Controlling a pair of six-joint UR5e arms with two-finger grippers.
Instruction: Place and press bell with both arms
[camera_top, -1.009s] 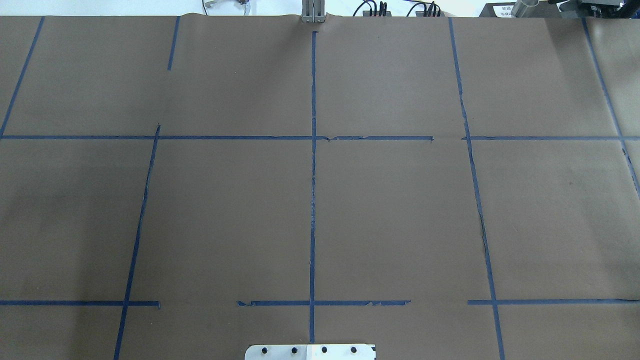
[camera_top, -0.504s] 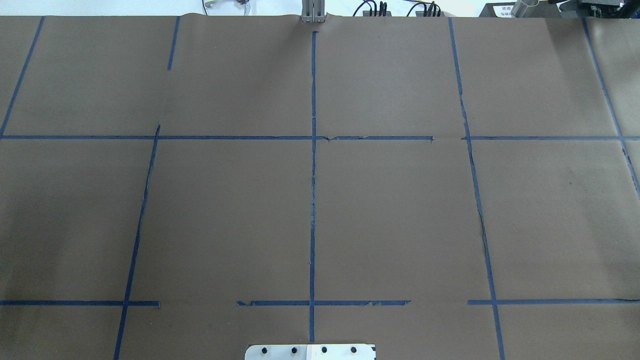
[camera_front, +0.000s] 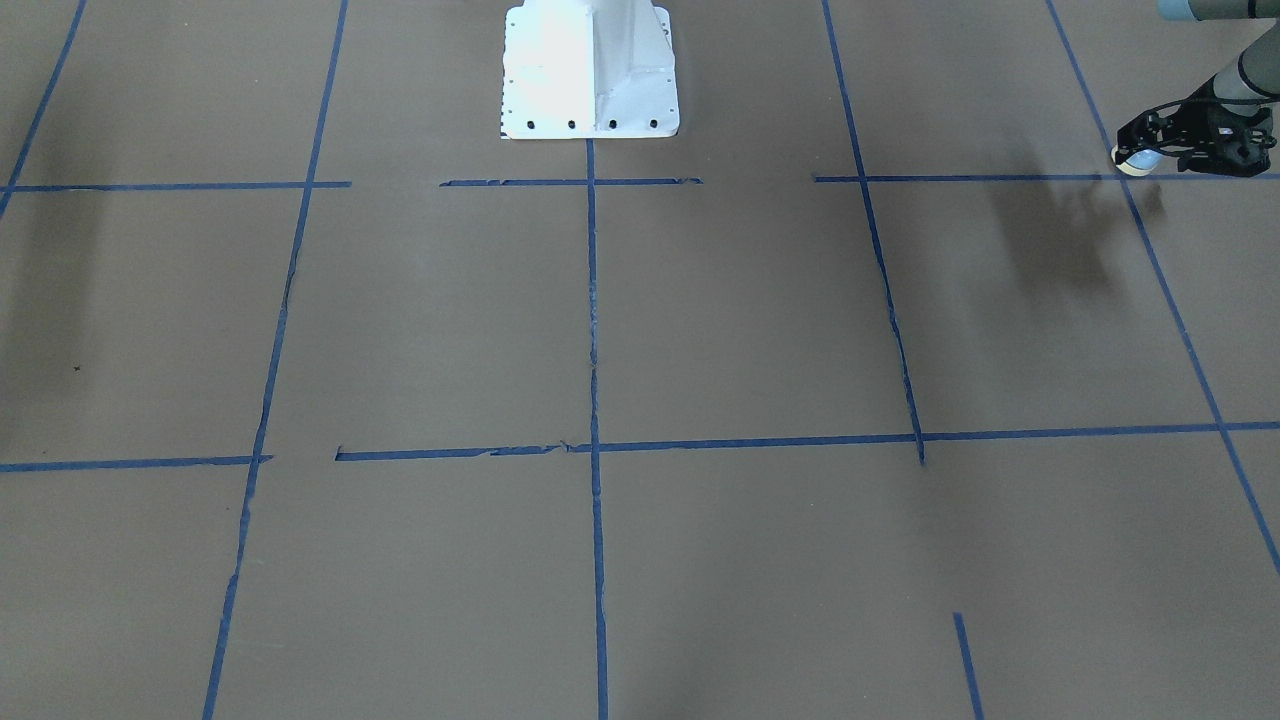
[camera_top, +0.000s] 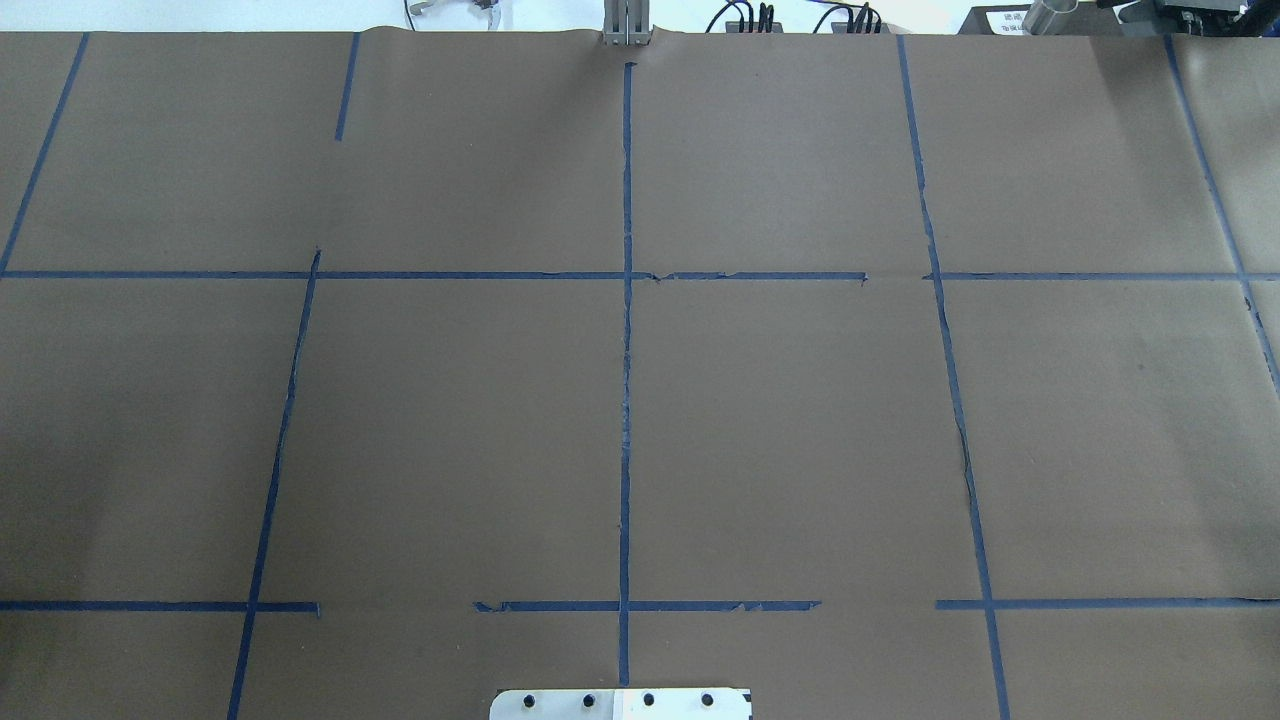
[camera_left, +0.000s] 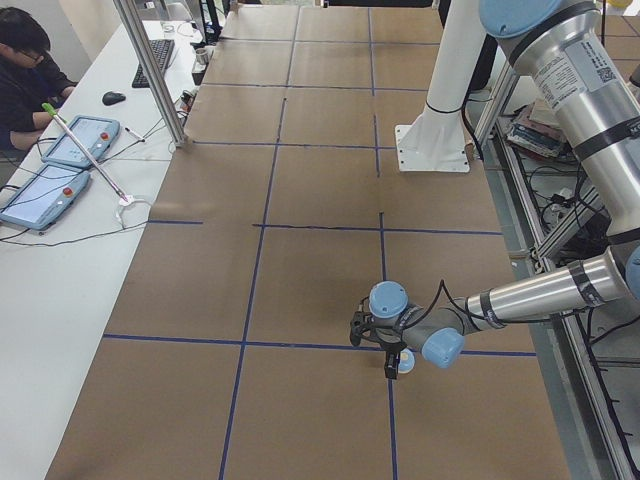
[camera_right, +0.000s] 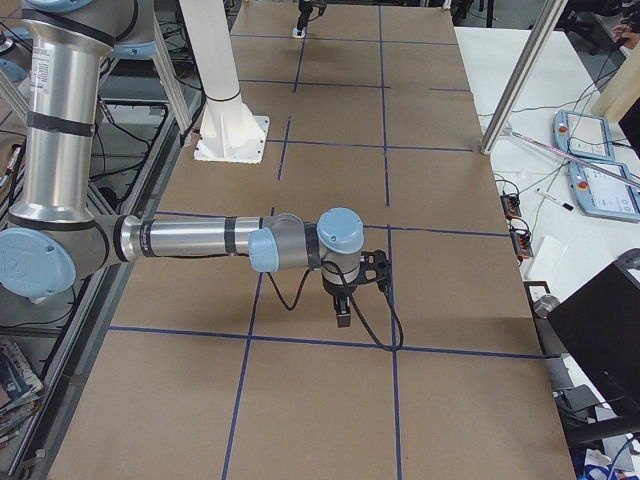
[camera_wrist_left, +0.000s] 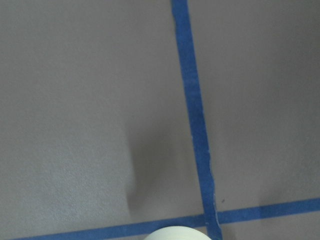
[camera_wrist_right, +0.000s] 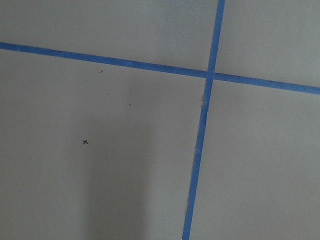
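Note:
The bell (camera_front: 1136, 160), light blue with a cream rim, sits between the fingertips of my left gripper (camera_front: 1140, 150) at the far right of the front-facing view, resting on the brown table with its shadow off to the side. In the exterior left view the left gripper (camera_left: 393, 358) hangs over a tape crossing with the bell (camera_left: 405, 363) at its tip. The bell's cream edge (camera_wrist_left: 175, 234) shows at the bottom of the left wrist view. My right gripper (camera_right: 345, 300) hangs low over the table in the exterior right view only; it is wide open.
The brown table cover (camera_top: 800, 420) carries a grid of blue tape lines. The white bolted pedestal (camera_front: 590, 70) stands at the robot's side. A metal post (camera_left: 150, 70), tablets (camera_left: 40, 195) and a seated operator (camera_left: 25, 70) are beyond the table's far edge.
In the overhead view no arm or object has come in. My left gripper has moved across the table and lower.

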